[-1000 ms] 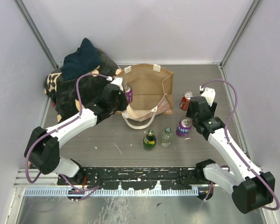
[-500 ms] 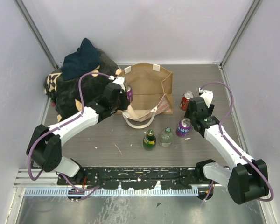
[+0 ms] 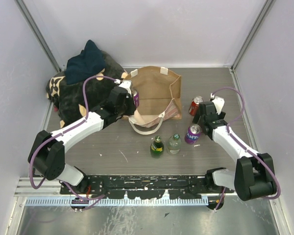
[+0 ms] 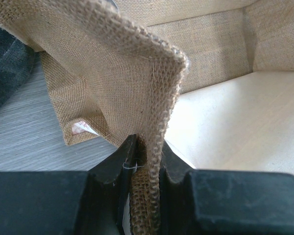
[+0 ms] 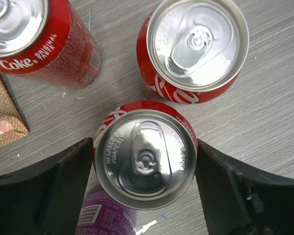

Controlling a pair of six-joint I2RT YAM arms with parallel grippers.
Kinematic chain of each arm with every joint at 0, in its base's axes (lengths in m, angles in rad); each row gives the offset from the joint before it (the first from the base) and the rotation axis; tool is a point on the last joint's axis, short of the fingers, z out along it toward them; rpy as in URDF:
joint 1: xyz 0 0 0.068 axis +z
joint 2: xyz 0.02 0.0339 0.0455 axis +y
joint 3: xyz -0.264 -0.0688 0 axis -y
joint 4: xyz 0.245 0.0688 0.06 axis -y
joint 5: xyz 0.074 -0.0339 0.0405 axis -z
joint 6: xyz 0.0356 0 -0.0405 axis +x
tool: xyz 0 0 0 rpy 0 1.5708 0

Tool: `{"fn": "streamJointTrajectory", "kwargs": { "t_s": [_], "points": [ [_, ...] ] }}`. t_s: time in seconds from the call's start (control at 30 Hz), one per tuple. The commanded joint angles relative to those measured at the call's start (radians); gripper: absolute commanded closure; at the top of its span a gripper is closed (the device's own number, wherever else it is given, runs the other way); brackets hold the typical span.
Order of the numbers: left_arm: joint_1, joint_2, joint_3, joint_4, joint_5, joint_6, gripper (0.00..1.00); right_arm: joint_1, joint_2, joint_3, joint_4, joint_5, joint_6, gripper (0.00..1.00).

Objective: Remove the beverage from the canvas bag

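The tan canvas bag (image 3: 154, 90) stands open in the middle of the table, with its cream handle (image 3: 146, 128) lying toward me. My left gripper (image 3: 126, 100) is shut on the bag's left rim (image 4: 152, 98), and the burlap edge is pinched between the fingers. A purple can (image 3: 135, 98) stands right beside that rim; I cannot tell whether it is inside the bag. My right gripper (image 3: 204, 116) is right of the bag. Its jaws are open around an upright red Coke can (image 5: 146, 157), which is hidden in the top view.
Two more red Coke cans (image 5: 39, 39) (image 5: 193, 46) stand just beyond the one between my right jaws; one shows in the top view (image 3: 196, 105). A purple can (image 3: 193, 132) stands just nearer. A green bottle (image 3: 157, 147) and a clear bottle (image 3: 174, 143) stand in front of the bag. Dark bags (image 3: 83, 83) are piled at the far left.
My right arm has lowered, its gripper coming down over the red can. The left arm still holds the bag rim with little movement.
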Motion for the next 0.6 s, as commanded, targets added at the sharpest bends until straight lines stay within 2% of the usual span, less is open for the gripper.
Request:
{"fn": "streamJointTrajectory", "kwargs": {
  "t_s": [0.0, 0.1, 0.27, 0.43, 0.57],
  "points": [
    [0.004, 0.022, 0.003, -0.058, -0.026, 0.009, 1.0, -0.005, -0.022, 0.028, 0.08, 0.022, 0.022, 0.12],
    [0.004, 0.023, 0.002, -0.06, -0.024, 0.007, 1.0, -0.005, -0.034, 0.04, 0.057, 0.026, 0.02, 0.03],
    [0.003, 0.024, 0.001, -0.055, -0.02, 0.004, 1.0, -0.004, -0.097, 0.102, -0.027, 0.011, 0.017, 0.01],
    [0.003, 0.021, -0.004, -0.046, -0.022, -0.002, 1.0, -0.001, -0.198, 0.211, -0.105, -0.038, 0.013, 0.11],
    [0.004, 0.013, -0.008, -0.04, -0.031, -0.018, 1.0, 0.036, -0.215, 0.35, -0.139, -0.092, -0.001, 0.18]
  ]
}}
